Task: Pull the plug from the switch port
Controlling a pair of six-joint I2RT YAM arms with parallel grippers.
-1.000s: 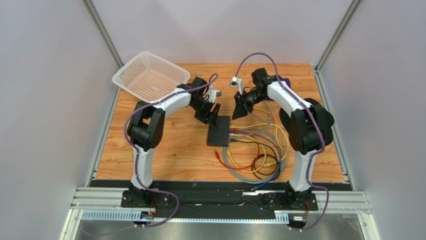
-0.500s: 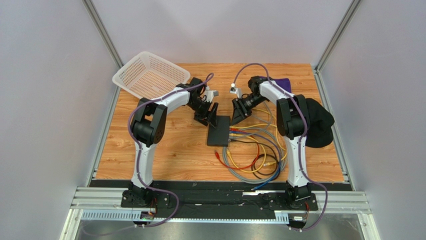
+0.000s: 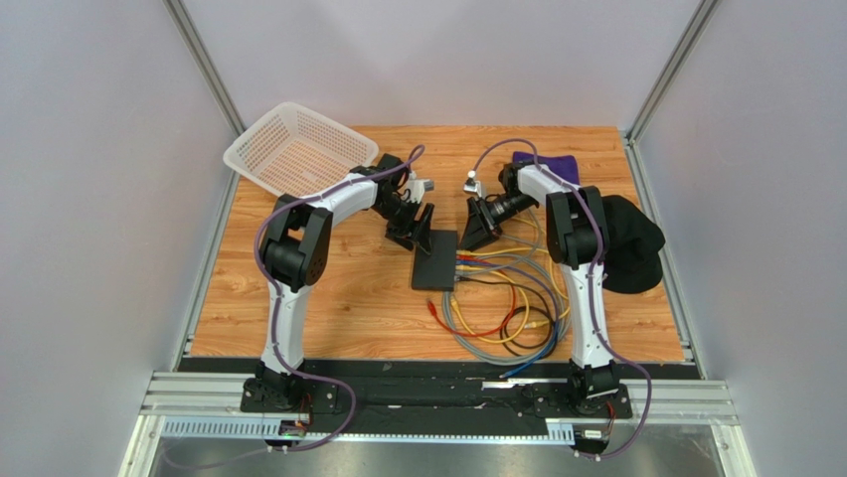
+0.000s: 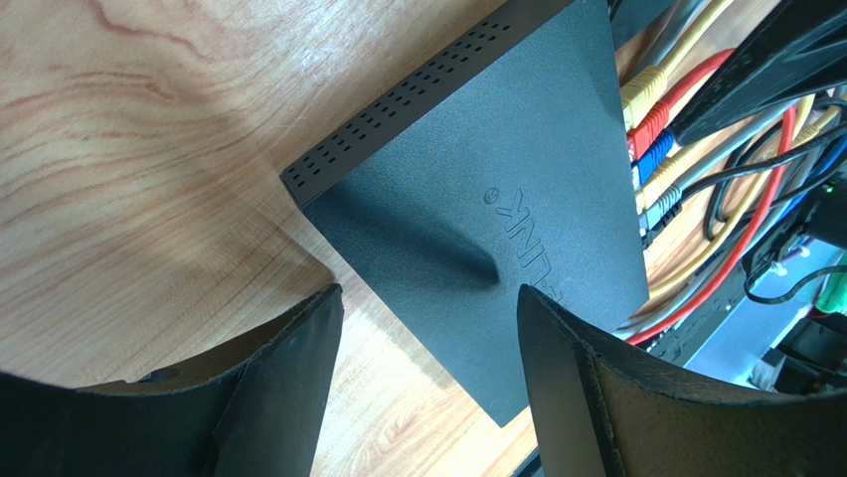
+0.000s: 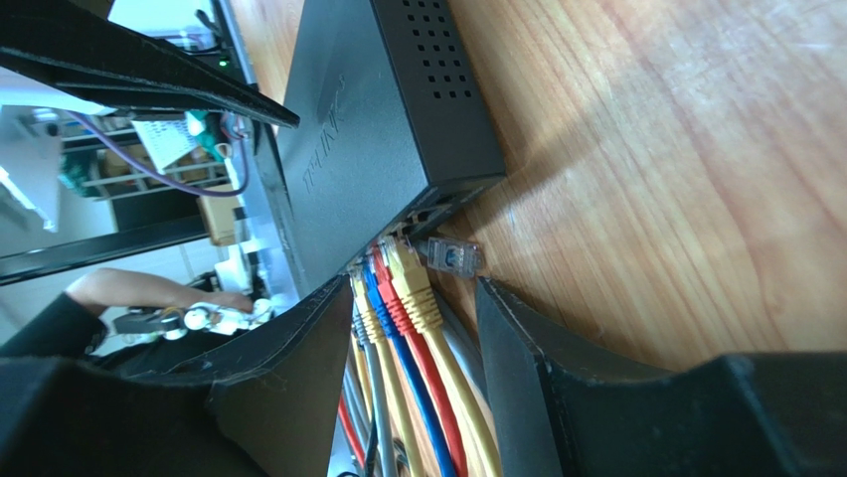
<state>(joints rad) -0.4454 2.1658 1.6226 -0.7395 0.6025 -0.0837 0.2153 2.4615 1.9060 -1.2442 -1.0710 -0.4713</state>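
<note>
The flat black switch (image 3: 435,260) lies mid-table with its socket edge to the right. It also shows in the left wrist view (image 4: 477,199) and the right wrist view (image 5: 368,119). Yellow (image 5: 410,278), red (image 5: 390,296) and blue (image 5: 376,288) plugs sit in its ports. A clear plug (image 5: 452,255) lies on the wood beside the end port. My right gripper (image 3: 479,231) is open, and its jaws straddle the plugged cables (image 5: 415,288) without touching them. My left gripper (image 3: 423,224) is open just above the switch's far corner (image 4: 427,298).
A tangle of coloured cables (image 3: 507,303) loops right of and in front of the switch. A white basket (image 3: 298,149) stands at the back left. A black cap (image 3: 631,243) lies at the right edge, and a purple cloth (image 3: 552,164) at the back.
My right arm has folded down and its gripper has dropped closer to the switch's socket edge, which uncovered more of the black cap. The left gripper has barely moved.
</note>
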